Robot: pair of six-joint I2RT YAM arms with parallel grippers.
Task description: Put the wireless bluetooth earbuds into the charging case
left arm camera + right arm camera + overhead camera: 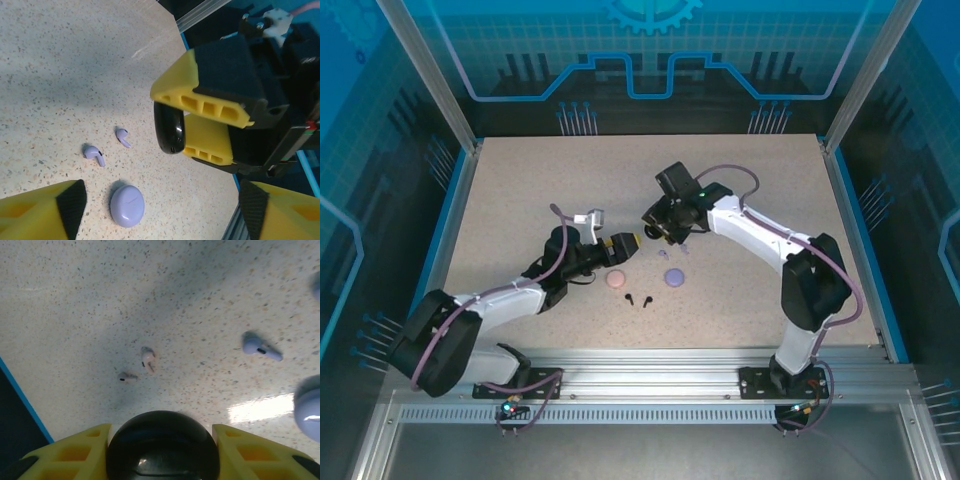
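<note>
Nearest to us lie two black earbuds. A pink case sits at their 10 o'clock and a lavender case at their 2 o'clock. Two lavender earbuds lie just past it.

Farther on, our right gripper squeezes the black charging case. Our left gripper is wide open and holds nothing, close at its 8 o'clock.

We think the round, shiny case could slip, or our left fingers could bump it. Two pink earbuds lie nearby. The table edges are well apart from everything, so we have room all round.
</note>
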